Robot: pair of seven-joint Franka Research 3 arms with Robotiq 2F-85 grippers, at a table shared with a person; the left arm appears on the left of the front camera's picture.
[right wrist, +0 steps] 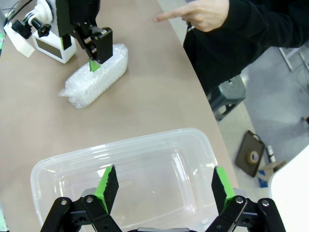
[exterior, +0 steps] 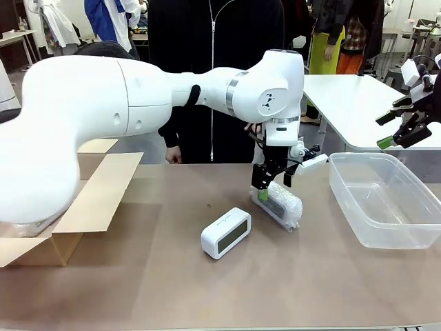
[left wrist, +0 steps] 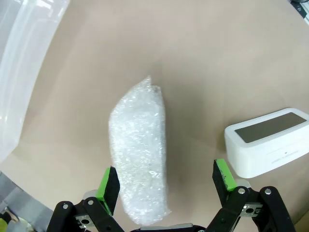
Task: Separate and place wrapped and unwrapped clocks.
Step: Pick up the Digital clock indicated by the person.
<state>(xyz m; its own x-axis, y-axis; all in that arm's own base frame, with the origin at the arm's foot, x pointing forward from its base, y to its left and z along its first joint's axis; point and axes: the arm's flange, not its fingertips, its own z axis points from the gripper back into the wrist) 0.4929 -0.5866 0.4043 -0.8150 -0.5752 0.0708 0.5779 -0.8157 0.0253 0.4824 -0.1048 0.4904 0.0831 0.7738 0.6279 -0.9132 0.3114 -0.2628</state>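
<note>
Two clocks lie on the brown worktop (exterior: 172, 289), neither yet sorted. The wrapped clock (left wrist: 140, 145), a bubble-wrap bundle, lies below my left fingers (left wrist: 165, 179). They are spread above it and not clamped. Neither pad touches the wrap. The bare clock (exterior: 226, 233) stands just beside it, untouched.

The clear plastic bin (exterior: 344, 186) on my right holds nothing. My right fingers (right wrist: 161, 186) hang spread above it, carrying nothing. The cardboard box (exterior: 89, 200) on my left has its flaps open, with its inside hidden from me.

Judgement: sorting barely begun, first grasp pending.

The worktop is flat and matt. A person in black stands at the far edge, one hand (right wrist: 207, 12) pointing. A white table (exterior: 351, 96) and other people are behind.
</note>
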